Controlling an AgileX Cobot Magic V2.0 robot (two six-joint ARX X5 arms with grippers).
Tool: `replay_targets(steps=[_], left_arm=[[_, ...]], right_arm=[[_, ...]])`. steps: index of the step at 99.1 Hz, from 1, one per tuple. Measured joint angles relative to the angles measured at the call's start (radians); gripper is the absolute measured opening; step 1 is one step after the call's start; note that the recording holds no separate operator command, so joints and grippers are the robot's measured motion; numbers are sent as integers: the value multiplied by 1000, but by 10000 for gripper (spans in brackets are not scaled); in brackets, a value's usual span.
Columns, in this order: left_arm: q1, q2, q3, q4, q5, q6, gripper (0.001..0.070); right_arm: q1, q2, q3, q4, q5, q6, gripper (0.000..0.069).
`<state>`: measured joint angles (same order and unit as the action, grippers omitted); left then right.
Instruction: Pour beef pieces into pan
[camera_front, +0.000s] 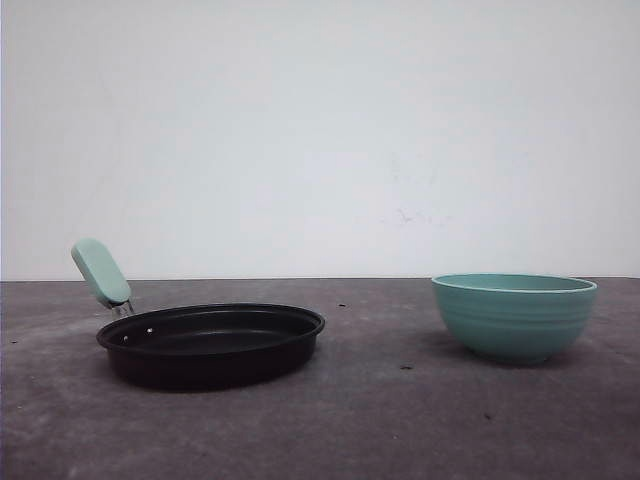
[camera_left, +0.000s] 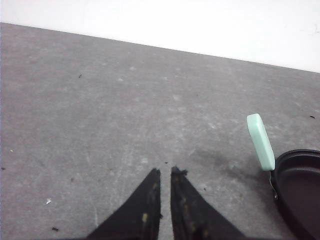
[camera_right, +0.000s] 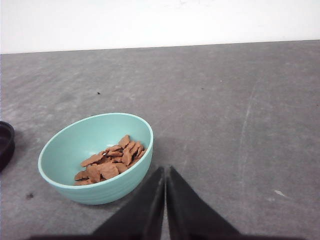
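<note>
While the beef pieces (camera_right: 110, 162) sat in the bowl (camera_front: 514, 316), I saw both grippers pinched together, pan (camera_front: 212, 342) empty

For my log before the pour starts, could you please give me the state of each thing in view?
pan: upright on the table, empty
bowl: upright, holding beef pieces
left gripper: shut, holding nothing, above bare table
right gripper: shut, holding nothing, beside the bowl

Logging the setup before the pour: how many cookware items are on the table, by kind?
Pan: 1
Bowl, holding beef pieces: 1
Total: 2
</note>
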<state>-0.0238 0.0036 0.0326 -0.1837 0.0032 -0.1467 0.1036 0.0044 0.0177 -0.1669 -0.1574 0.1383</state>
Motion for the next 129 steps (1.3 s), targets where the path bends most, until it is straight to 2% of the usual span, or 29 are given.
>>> replay_targets(steps=[116, 129], left_arm=[[0, 0, 0, 0, 0, 0, 11], [0, 0, 0, 0, 0, 0, 11]], right_arm=[[-6, 0, 0, 6, 21, -7, 6], [-6, 0, 0, 14, 0, -3, 6]])
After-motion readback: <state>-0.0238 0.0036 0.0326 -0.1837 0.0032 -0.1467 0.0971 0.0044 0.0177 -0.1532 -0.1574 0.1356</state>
